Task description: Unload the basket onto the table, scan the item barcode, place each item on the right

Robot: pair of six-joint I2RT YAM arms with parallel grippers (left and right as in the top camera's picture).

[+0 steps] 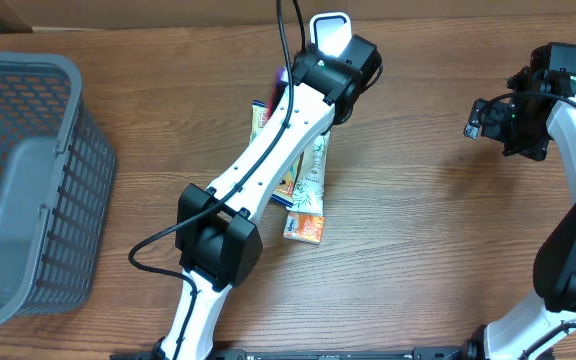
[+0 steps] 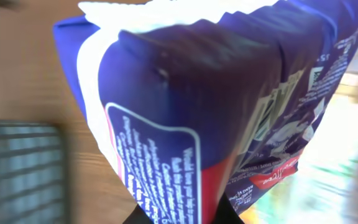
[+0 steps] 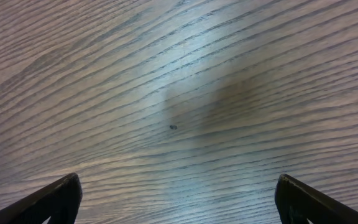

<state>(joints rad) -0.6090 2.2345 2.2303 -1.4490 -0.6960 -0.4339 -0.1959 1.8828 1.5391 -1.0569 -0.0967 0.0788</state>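
Right now the left pincer is pressed together on a blue packet, pinching it at one end. In the wrist view the packet fills nearly the whole picture. That is where the task's item sits: in the left pincer's grip at the far side of the bench, and it looks to be raised clear of the wood. Gripping by the end makes sense, since it leaves the broad faces bare for a reader. A white print panel faces the wrist camera, but I can't pick out a barcode on it, and a white scanner shows just beyond the left pincer.

Moving outward, the left arm stretches over a small cluster of other packets lying flat beneath it, one with an orange end. They look like stock waiting their turn. The grey basket stands well apart at the left edge, probably there to take finished items.

Over on the right, the right pincer hangs spread wide over bare wood, gripping nothing, well apart from the packet. My read is that the item is picked and being presented, and that finding the coded face is the tricky part.
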